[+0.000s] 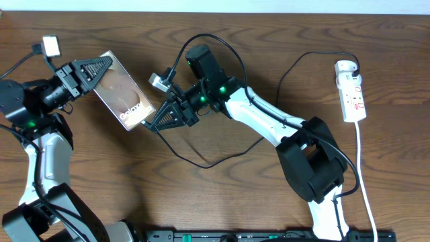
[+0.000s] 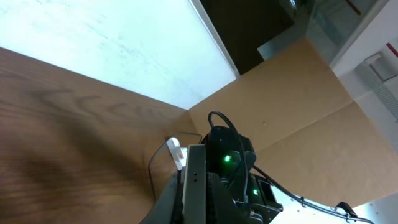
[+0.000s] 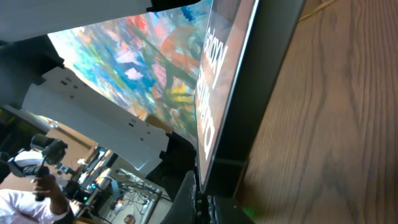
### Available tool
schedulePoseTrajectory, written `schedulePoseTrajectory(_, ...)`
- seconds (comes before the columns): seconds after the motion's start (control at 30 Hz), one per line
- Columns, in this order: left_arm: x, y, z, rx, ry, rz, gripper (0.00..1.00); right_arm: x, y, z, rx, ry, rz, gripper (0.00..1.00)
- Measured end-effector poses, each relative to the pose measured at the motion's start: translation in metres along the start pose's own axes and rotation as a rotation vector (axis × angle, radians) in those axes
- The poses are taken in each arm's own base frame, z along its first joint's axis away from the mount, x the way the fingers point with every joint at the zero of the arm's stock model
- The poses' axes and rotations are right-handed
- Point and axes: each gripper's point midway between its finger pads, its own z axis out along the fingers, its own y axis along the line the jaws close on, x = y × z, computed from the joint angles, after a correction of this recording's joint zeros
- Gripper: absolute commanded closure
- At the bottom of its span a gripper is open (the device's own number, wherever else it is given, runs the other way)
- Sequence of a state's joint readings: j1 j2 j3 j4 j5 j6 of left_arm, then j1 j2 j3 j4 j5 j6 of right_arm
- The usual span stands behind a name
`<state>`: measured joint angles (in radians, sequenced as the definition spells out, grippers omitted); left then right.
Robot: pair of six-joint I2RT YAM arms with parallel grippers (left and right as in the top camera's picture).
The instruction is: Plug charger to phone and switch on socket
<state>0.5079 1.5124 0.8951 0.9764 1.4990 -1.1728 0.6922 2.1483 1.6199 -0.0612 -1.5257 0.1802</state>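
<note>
My left gripper (image 1: 94, 70) is shut on the phone (image 1: 124, 94) and holds it tilted above the table, its "Galaxy" end toward the right arm. The left wrist view shows the phone edge-on (image 2: 196, 180) between the fingers. My right gripper (image 1: 160, 119) is shut on the charger plug at the phone's lower end. In the right wrist view its fingers (image 3: 202, 202) sit right under the phone's edge (image 3: 211, 81); the plug tip is hidden. The black charger cable (image 1: 201, 161) loops across the table to the white adapter (image 1: 346, 67) in the socket strip (image 1: 354, 101) at the far right.
The strip's white cord (image 1: 363, 175) runs down the right side toward the front edge. The right arm's body (image 1: 269, 121) stretches across the middle of the wooden table (image 1: 222, 202). The black cable arcs over the table behind that arm.
</note>
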Motion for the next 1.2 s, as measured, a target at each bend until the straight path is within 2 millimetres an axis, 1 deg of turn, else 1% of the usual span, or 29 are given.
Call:
schedulePoseTrajectory(0.27,0.002,-0.004,0.017,0.015,-0.001,0.002,0.93,0.0,-0.001,0.0,0.007,-0.001,0.01,0.99)
schedulePoseTrajectory(0.37,0.002,-0.004,0.02,0.016,-0.006,0.002,0.93,-0.001,-0.001,0.0,0.007,-0.002,0.013,0.99)
schedulePoseTrajectory(1.03,0.001,-0.004,0.02,0.015,-0.009,0.016,0.93,-0.001,-0.002,0.0,0.014,-0.003,0.014,0.99)
schedulePoseTrajectory(1.2,-0.001,-0.002,0.015,0.007,-0.02,0.017,0.93,-0.002,-0.003,0.0,0.021,-0.005,0.011,0.99)
